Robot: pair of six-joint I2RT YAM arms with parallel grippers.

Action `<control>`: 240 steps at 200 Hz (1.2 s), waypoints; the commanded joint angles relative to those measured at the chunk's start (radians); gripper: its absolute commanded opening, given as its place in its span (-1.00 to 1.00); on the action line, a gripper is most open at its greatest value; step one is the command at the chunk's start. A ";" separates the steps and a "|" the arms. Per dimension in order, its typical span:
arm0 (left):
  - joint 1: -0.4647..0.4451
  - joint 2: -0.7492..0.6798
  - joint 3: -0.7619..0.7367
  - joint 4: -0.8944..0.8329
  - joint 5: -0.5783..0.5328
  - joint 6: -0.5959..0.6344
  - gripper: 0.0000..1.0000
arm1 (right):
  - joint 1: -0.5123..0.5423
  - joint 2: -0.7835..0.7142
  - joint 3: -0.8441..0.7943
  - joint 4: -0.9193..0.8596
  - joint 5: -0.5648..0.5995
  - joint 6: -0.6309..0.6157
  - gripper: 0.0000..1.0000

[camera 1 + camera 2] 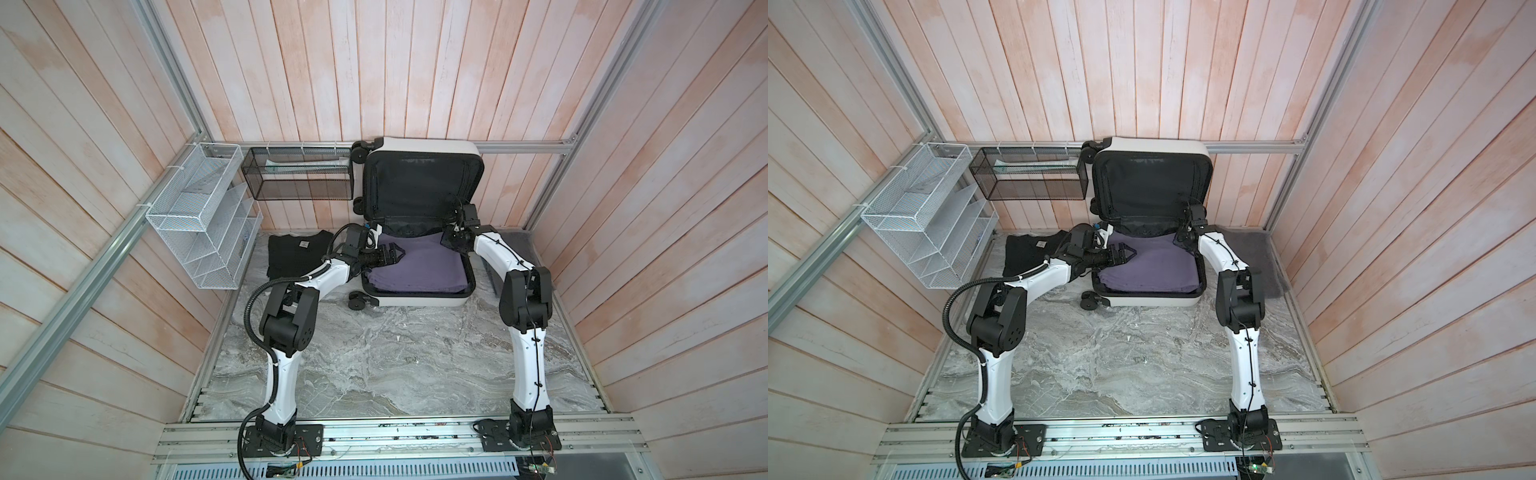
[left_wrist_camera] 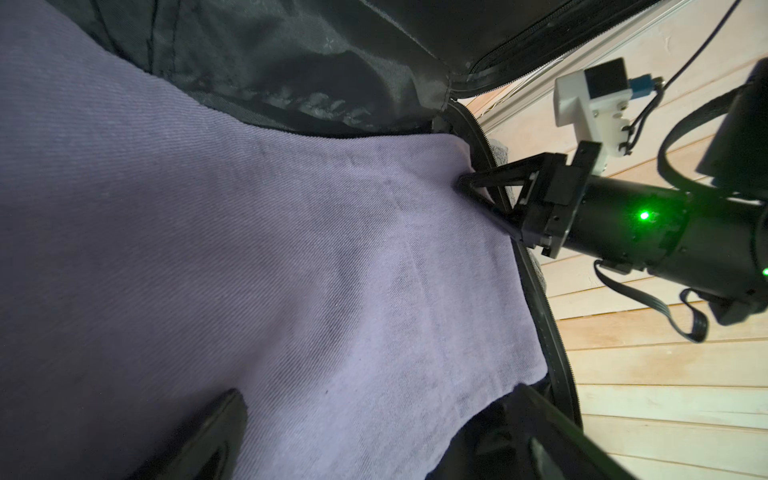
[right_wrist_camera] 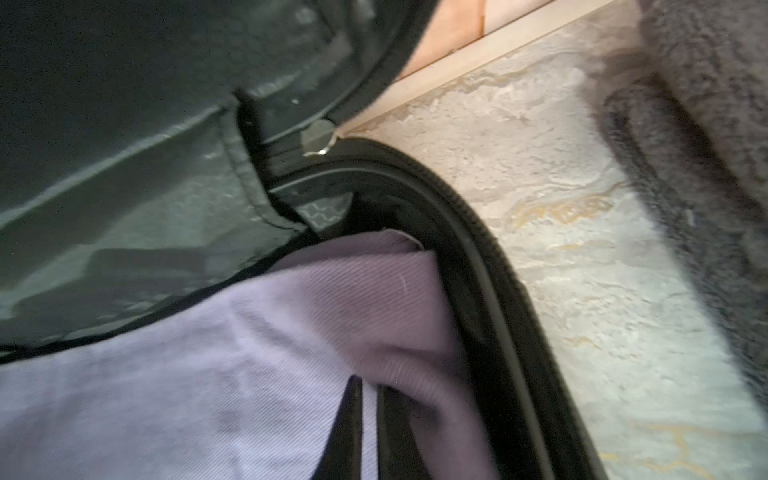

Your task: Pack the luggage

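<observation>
Marble tabletop bare up front, arm bases on the near rail. Next back is the luggage, lying open on the table at the far end, lower half flat w/ a folded purple cloth filling it. Left gripper hangs over the cloth's left part, jaws spread wide, holding nothing. Right gripper is at the cloth's far right corner by the zip rim, tips pressed together on a pinch of purple cloth. Black shirt sits folded just left of the case, grey towel to its right, neither packed yet. Further back, the lid stands up vs the wall. Approx a third done, I'd say: two items plus closing prob left.
</observation>
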 commanded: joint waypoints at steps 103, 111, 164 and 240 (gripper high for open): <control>0.032 0.091 0.271 -0.139 0.013 0.055 1.00 | -0.002 -0.069 -0.031 0.128 -0.005 -0.054 -0.82; 0.035 0.105 0.286 -0.143 0.014 0.064 1.00 | 0.000 -0.056 -0.032 0.128 0.004 -0.052 -0.84; 0.043 0.159 0.298 -0.144 -0.024 0.095 1.00 | -0.002 -0.007 -0.073 0.128 0.035 -0.040 -0.89; 0.041 0.071 0.272 -0.172 -0.018 0.116 1.00 | -0.020 -0.061 -0.097 0.099 -0.051 -0.037 -0.66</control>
